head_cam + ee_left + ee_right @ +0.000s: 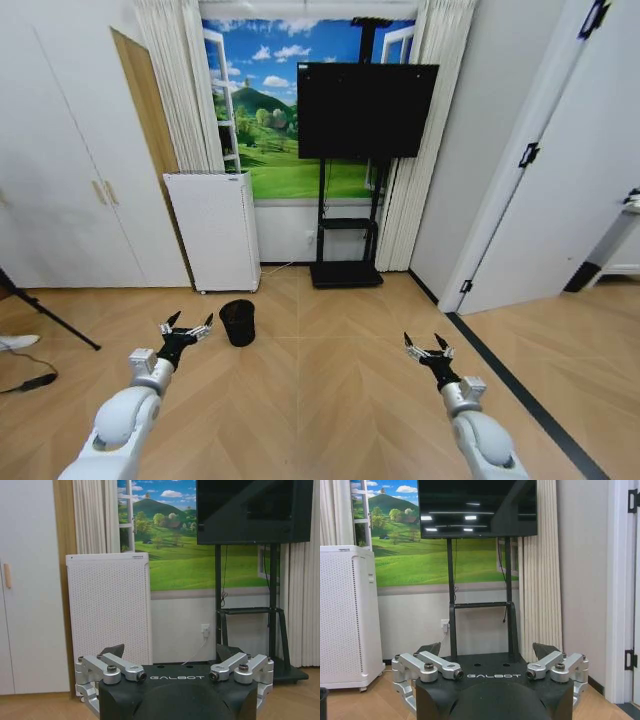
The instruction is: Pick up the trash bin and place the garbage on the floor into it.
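Trash bin: the small black round trash bin stands upright on the wooden floor, in front of the white perforated appliance and a little to that appliance's right; a dark sliver of it shows at the edge of the right wrist view.
Left claw: the left claw is held out above the floor, its fingers spread wide and holding nothing; it sits just to the left of the trash bin in the head view, not touching it.
Left claw, wrist view: both fingers stand far apart, aimed toward the white appliance and the wall.
Right claw: the right claw is held out on the other side, well apart from the trash bin, fingers wide and empty.
Right claw, wrist view: its fingers are spread, facing the television stand.
Room behind: a dark television on a black stand sits against a wall with a landscape picture, curtains on either side.
Left edge: white cupboard doors line the wall, and a black tripod leg crosses the floor.
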